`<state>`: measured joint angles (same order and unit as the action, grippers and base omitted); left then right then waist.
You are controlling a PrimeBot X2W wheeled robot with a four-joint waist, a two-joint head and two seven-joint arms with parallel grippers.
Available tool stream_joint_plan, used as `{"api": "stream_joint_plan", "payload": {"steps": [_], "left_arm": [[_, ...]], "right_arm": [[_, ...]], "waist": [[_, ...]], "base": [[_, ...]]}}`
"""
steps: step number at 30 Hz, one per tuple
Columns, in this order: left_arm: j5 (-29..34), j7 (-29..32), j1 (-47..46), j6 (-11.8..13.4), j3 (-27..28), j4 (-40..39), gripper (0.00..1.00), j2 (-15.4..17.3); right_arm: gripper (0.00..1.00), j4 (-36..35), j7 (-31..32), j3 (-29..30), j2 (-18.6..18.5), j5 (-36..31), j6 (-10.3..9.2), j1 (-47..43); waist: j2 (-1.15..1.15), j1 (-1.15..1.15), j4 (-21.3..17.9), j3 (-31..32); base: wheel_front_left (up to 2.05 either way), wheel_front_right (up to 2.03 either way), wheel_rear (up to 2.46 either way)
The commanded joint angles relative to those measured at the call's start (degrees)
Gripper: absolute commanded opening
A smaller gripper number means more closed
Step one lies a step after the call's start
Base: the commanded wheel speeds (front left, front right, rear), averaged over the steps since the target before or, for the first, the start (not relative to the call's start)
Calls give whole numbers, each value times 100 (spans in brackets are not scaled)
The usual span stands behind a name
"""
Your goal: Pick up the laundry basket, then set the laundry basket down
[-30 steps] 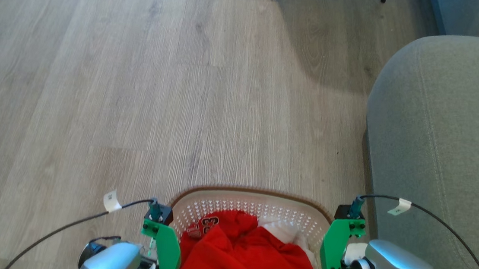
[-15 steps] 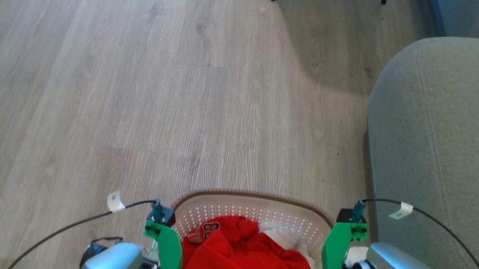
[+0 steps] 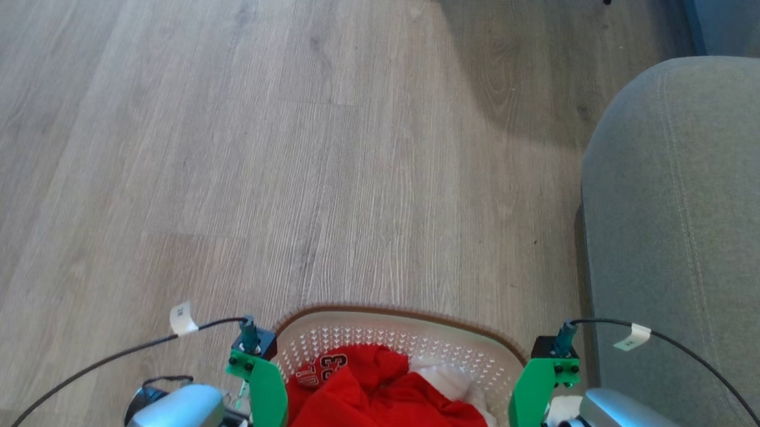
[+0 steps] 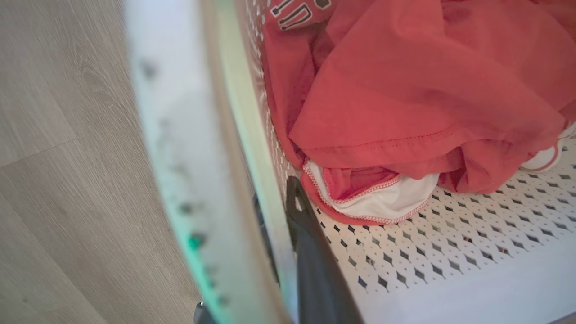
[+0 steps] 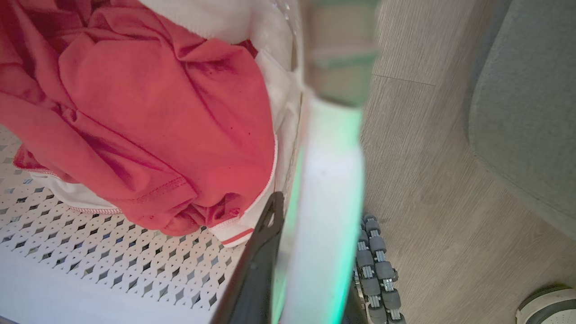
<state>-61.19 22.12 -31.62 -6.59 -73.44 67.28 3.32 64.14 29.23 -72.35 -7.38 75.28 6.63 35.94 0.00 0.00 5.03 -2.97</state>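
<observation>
- Left tool (image 4: 276, 202) pinches the side rim of the laundry basket (image 3: 404, 329), one finger inside.
- Right tool (image 5: 301, 216) pinches the opposite rim likewise.
- Red jersey (image 3: 397, 414) lies between both tools.

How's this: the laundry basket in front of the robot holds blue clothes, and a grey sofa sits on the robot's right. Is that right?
Not quite. The clothes in the laundry basket are red, with a bit of white, not blue; the head view shows this. The grey sofa does sit on the robot's right.
</observation>
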Motion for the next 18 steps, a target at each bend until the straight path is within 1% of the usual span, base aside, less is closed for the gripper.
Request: {"api": "stream_joint_plan", "payload": {"steps": [1, 18], "left_arm": [[11, -32, -243, -90, 18, -191, 0, -45], [-52, -10, -218, -90, 13, -178, 0, -45]], "right_arm": [[0, -158, -37, -36, 188, 8, 86, 103], [0, -178, -53, -62, 162, 50, 86, 100]], "waist": [[0, 0, -1, -1], [0, 0, -36, 11]], "base": [[0, 0, 0], [0, 0, 0]]}}
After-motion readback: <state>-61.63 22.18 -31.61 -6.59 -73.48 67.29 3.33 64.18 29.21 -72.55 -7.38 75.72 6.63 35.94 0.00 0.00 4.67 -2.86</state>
